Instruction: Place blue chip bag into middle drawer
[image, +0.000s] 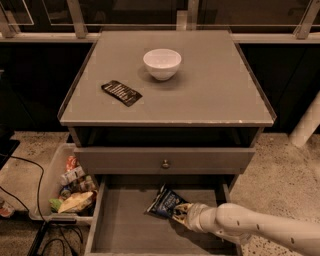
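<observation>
Camera view looked down on a grey desk (215, 90) from the front, with the middle drawer (125, 225) pulled wide open at the bottom. The blue chip bag (163, 201) lay inside that drawer, on its flat grey floor towards the back and a little right of centre, tilted so that one end pointed up to the rear. The hand (181, 212) was down in the drawer at the bag's lower right end, touching it; whether it gripped the bag or had let go, I could not tell. Its pale, rounded arm (260, 227) reached in from the lower right, over the drawer's right wall. Above, the drawer with a round knob (165, 163) sat closed. On the desk top stood a white bowl (162, 63) near the middle, and a flat black packet (121, 93) lay to its front left, well apart from it. Beside the desk on the left, a clear bin (47, 185) on the floor held assorted snack packets.
</observation>
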